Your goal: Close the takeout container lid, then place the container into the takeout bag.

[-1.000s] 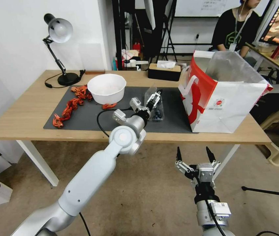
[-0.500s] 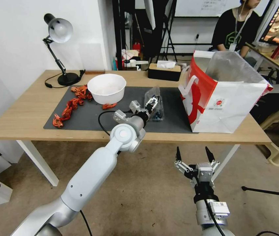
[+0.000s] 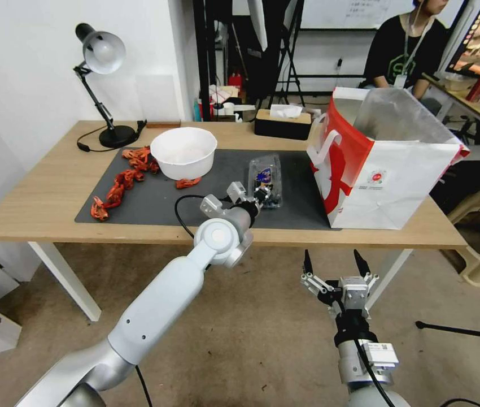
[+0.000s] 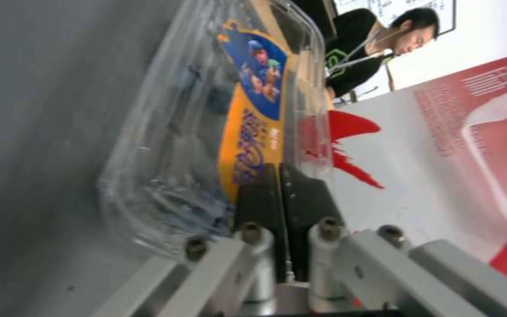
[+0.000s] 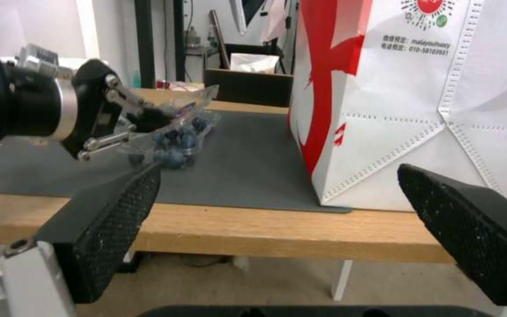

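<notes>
Resting on the mat: we see the takeout container [image 3: 265, 181] on the dark mat [image 3: 138, 203], between the white bowl [image 3: 183, 151] and the takeout bag [image 3: 387, 169], apart from both.
Lid: the lid [image 4: 247, 88] is folded down over the berries, its blue-yellow sticker [image 3: 263, 175] facing up; from the right wrist view its near edge still looks slightly raised.
Left gripper: our left gripper [image 3: 260, 194] sits at the container's near end, its two dark fingers [image 4: 265, 198] pressed together on top of the lid's near edge.
Right gripper: our right gripper [image 3: 334, 264] is held level in front of the table [image 3: 42, 198] edge, fingers spread wide, holding nothing.
Bag: it stands upright on the table's right part, mouth open.
</notes>
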